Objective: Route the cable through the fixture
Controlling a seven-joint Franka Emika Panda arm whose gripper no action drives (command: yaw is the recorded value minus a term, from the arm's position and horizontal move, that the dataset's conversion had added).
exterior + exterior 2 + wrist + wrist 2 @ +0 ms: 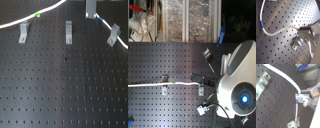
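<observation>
No writing or brand can be read anywhere. In the first exterior view, the cable [20, 21] crosses the far edge of the board [60, 85] from the left, its green band [38, 14] above the left clip [23, 33]. The middle clip [68, 32] stands clear of it. The gripper [91, 15] pinches the cable beside the blue band [101, 20], just before the right clip [114, 34].

A black perforated worktop [65, 90] is filling the floor of the scene, with cluttered clear shelving [188, 20] standing beyond its far edge.
</observation>
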